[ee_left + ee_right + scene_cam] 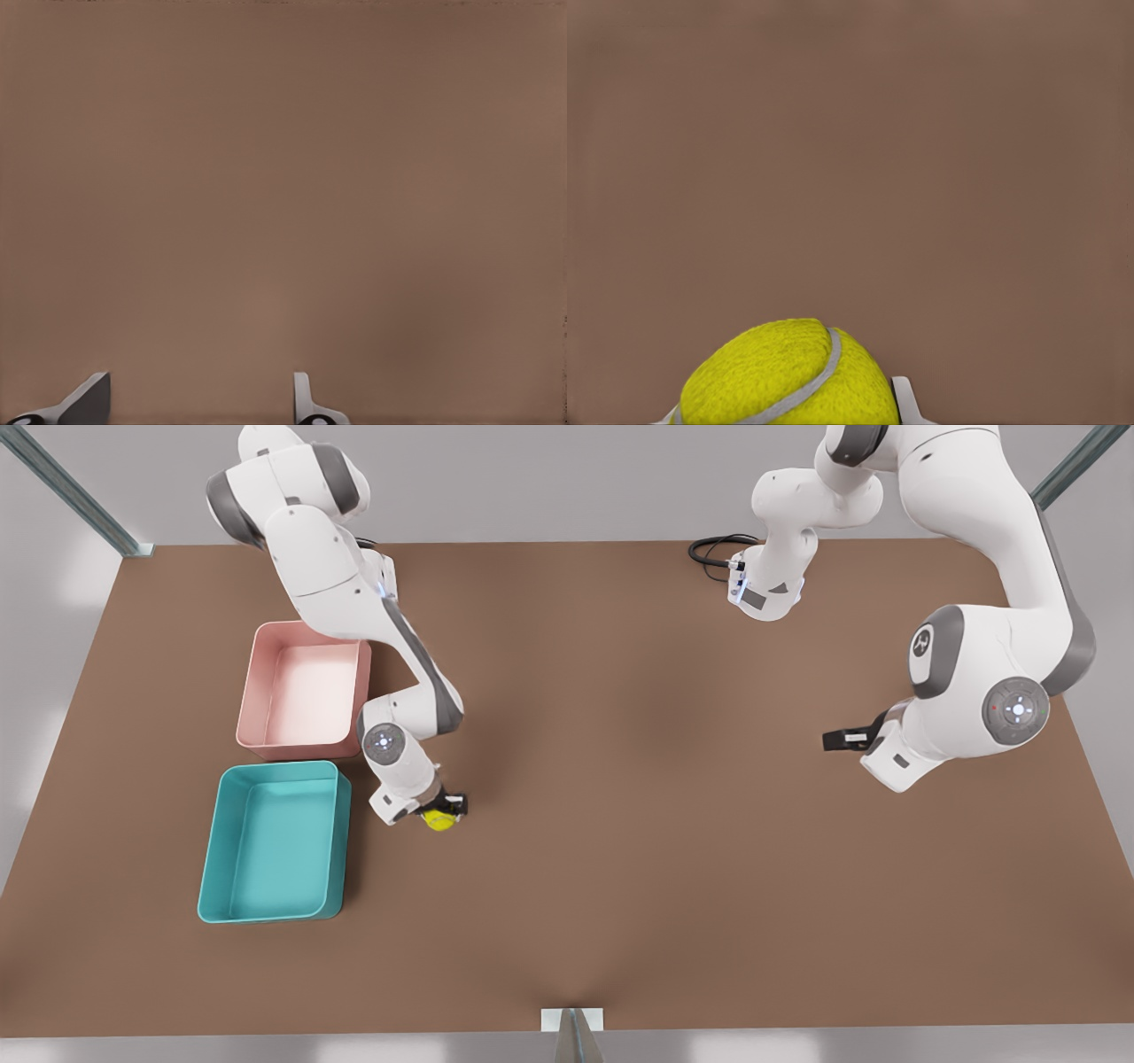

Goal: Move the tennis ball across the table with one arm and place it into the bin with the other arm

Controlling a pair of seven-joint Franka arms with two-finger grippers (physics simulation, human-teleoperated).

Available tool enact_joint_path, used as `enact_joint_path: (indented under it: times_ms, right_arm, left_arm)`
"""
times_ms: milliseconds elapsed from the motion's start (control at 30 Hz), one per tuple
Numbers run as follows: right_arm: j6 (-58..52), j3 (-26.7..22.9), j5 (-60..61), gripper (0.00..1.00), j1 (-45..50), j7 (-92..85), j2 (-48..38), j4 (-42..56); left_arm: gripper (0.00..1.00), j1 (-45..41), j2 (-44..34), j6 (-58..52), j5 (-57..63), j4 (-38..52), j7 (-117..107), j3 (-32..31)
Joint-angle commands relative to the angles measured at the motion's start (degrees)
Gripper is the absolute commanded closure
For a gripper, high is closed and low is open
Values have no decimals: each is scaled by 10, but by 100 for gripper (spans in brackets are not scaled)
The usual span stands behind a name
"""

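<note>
1. Front view: we are seeing the right gripper [440, 811] grasping the tennis ball [438, 818] low over the brown table [620, 797], just beside the teal bin [271, 842]; the pink bin [304, 691] is sitting behind that one.
2. Right wrist view: we are finding the tennis ball [788, 376] clamped between the fingers [908, 405].
3. Left gripper [842, 739] is waiting well apart, at the front view's right; its fingers [306, 400] are standing spread over bare table.
4. We are reading no writing anywhere.
</note>
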Motion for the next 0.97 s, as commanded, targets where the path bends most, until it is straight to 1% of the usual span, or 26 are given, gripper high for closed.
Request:
enact_joint_path:
  times_ms: [0, 67, 133, 200, 233, 300, 333, 367, 400, 533, 567, 600, 633, 700, 733, 767, 800, 833, 867, 933]
  right_arm:
    - [-5, -1, -3, 30, -27, -64, -17, 15]
    - [-41, -4, -22, 30, -61, -156, -43, 21]
    - [-70, -10, -78, 30, -113, -269, -71, 30]
    - [-129, -11, -82, 30, -166, -353, -69, 72]
    - [-138, -13, -83, 30, -188, -379, -61, 81]
    - [-138, -37, -83, 30, -196, -401, -38, 93]
    - [-138, -41, -82, 30, -196, -402, -28, 97]
    - [-138, -45, -82, 14, -197, -401, -19, 100]
    - [-138, -45, -81, 0, -197, -396, -17, 99]
    - [-154, -45, -76, 0, -201, -397, -15, 100]
    - [-215, -44, -55, 0, -200, -383, -20, 115]
    - [-380, -41, -52, 0, -190, -303, -20, 177]
    - [-490, -41, -57, 0, -174, -253, -20, 227]
    - [-665, -43, -92, 0, -153, -204, -45, 355]
    - [-700, -41, -92, 0, -150, -192, -69, 382]
    - [-714, -37, -94, 0, -146, -174, -97, 389]
    - [-725, -15, -88, 0, -182, -174, -131, 375]
    - [-724, -2, -88, 0, -192, -169, -177, 334]
    - [-724, 3, -90, 0, -205, -170, -199, 301]
    - [-724, 7, -89, 0, -213, -170, -211, 287]
  left_arm:
    - [0, 0, -1, -35, -18, 13, -17, 0]
    - [0, -4, -1, -35, -23, 24, -17, -1]
    - [0, -4, 2, -35, -38, 32, -18, -1]
    - [0, -3, 3, -36, -45, 32, -18, -1]
    - [0, -2, 3, -36, -44, 32, -18, -1]
    - [0, -2, 4, -51, -49, 32, -18, -1]
    - [0, -1, 3, -51, -54, 32, -18, 0]
    - [0, 0, 3, -62, -54, 32, -18, 0]
    - [0, 1, 3, -63, -55, 32, -16, 0]
    - [0, 3, 3, -93, -55, 31, -21, 0]
    - [0, 3, 4, -102, -56, 31, -20, 0]
    - [0, 5, 3, -102, -57, 32, -19, 0]
    - [0, 4, 3, -102, -59, 32, -19, 0]
    - [0, 5, 3, -102, -64, 32, -18, 0]
    - [0, 5, 3, -102, -64, 33, -18, 0]
    - [0, 5, 3, -102, -65, 33, -19, 0]
    - [0, 3, 3, -111, -71, 33, -22, -1]
    - [0, 5, 3, -113, -72, 40, -19, 0]
    - [0, 5, 3, -113, -74, 40, -18, 0]
    - [0, 2, 2, -114, -74, 40, -22, -1]
